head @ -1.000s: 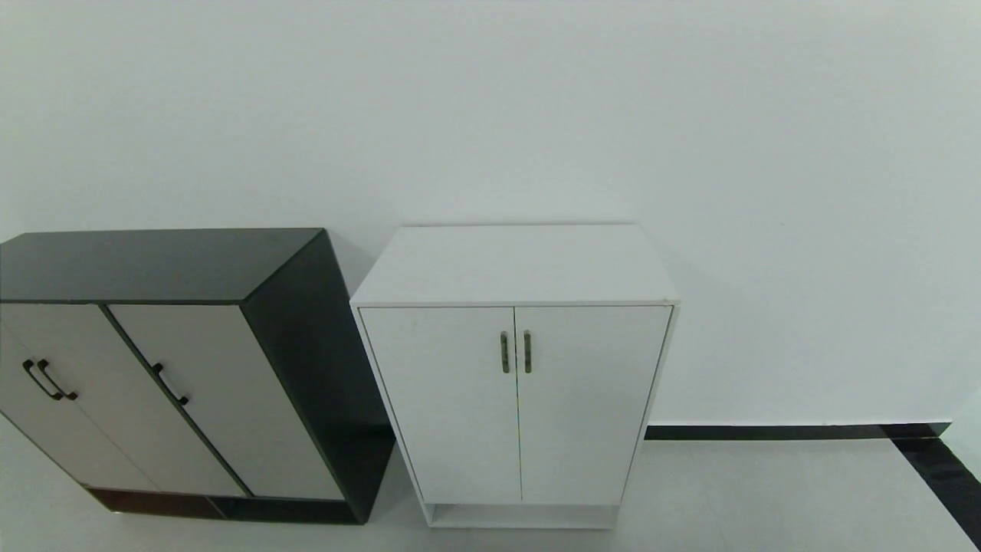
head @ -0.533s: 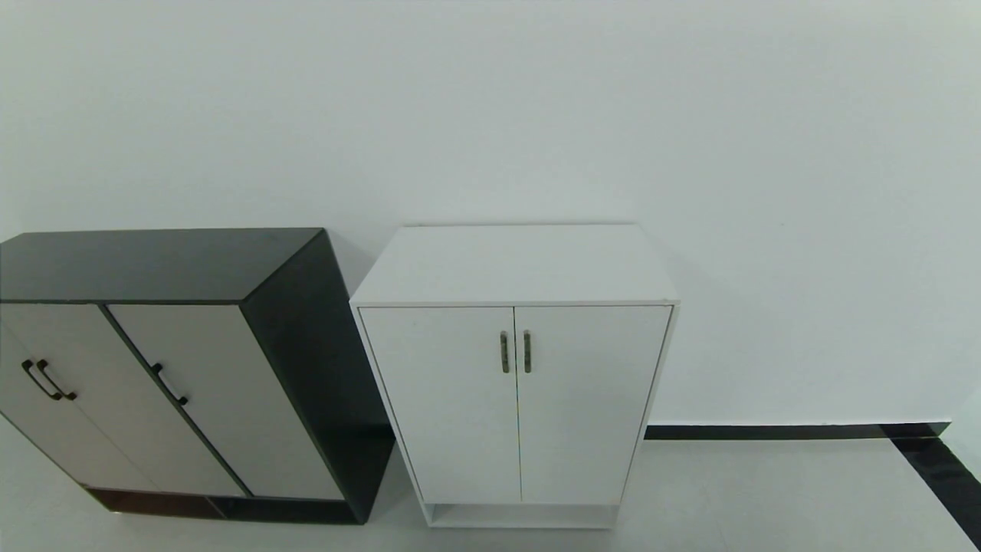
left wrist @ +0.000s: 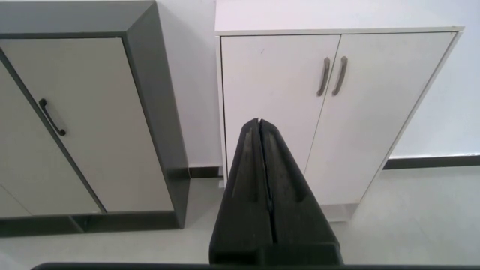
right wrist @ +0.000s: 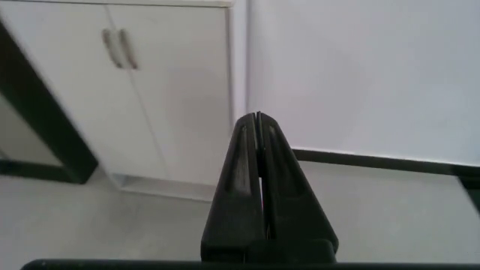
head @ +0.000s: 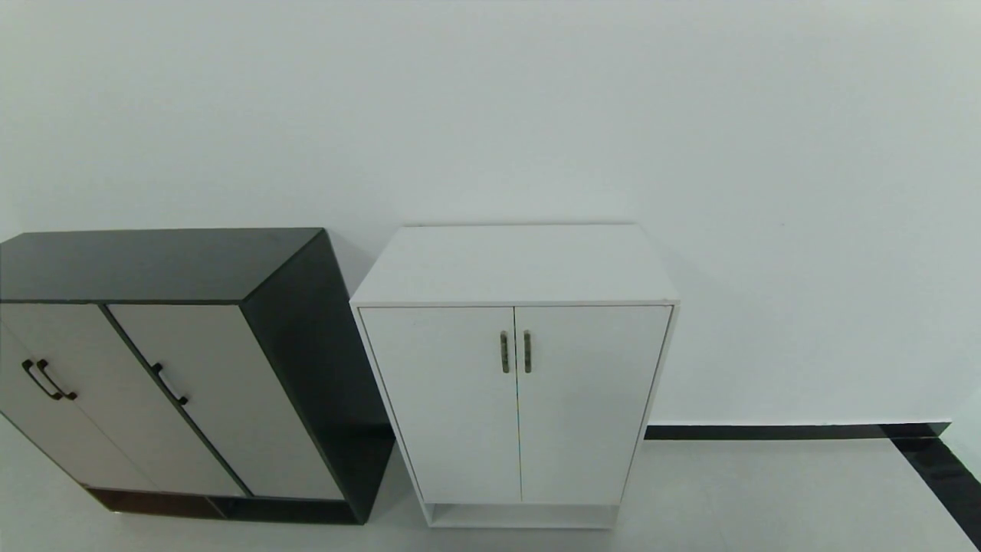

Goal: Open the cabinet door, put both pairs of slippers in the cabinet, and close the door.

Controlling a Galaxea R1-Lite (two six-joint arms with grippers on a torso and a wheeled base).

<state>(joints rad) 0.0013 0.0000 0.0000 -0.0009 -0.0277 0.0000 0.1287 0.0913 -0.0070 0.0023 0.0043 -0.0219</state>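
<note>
L gripper [left wrist: 259,124] is clenched, both fingers pressed flat together w/ nothing between them. R gripper [right wrist: 259,117] is the same: pinched tight, nothing held. Both hang above the floor [head: 766,498] and point at the furniture, well apart from it.

Biggest item is the dark cabinet [head: 153,264], ahead of the L gripper and off to its outer (left) side. It has a black top and side, and pale doors [head: 222,399] w/ black handles [head: 169,385]. All its doors are shut, so I can't tell what's in it. There's a low open slot [head: 153,502] under the doors, too dark to read.

Next is the white cabinet [head: 513,264], the task's own. It's straight ahead beyond the L gripper's tips, and ahead of the R gripper toward the L gripper's side. It stands just beside the dark cabinet w/ its back to the wall [head: 490,115]. It's plain white w/ a flat top. Its two doors [head: 452,406] are both shut and meet at a thin centre seam, so the contents are hidden. Under the doors there's a shallow open gap [head: 521,515] at floor level.

The two slim upright metal handles [head: 504,352] sit side by side near the top of the seam, one per door.

A black strip [head: 766,432] runs along the wall base ahead of the R gripper.
</note>
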